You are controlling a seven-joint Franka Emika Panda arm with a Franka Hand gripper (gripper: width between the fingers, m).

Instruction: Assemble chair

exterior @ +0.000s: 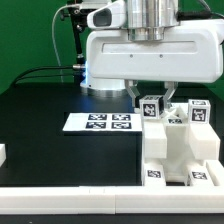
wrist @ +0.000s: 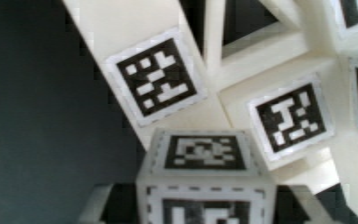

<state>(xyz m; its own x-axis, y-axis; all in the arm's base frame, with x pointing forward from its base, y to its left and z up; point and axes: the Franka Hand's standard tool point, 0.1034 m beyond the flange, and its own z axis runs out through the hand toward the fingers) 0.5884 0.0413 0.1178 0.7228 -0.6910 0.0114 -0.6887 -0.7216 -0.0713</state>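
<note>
marker board centre-left of exterior frame, flat on black table | chair lower right, chunky white stack partly joined | gripper above it, fingers straddling tagged peg; pinching it | step: likely grasping peg | next: seating.

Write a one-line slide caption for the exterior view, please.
Panda gripper lowered around a tagged white chair part on the partly assembled chair, with the marker board on the black table.

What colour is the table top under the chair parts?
Black, matte; the table shows best in the exterior view.
</note>
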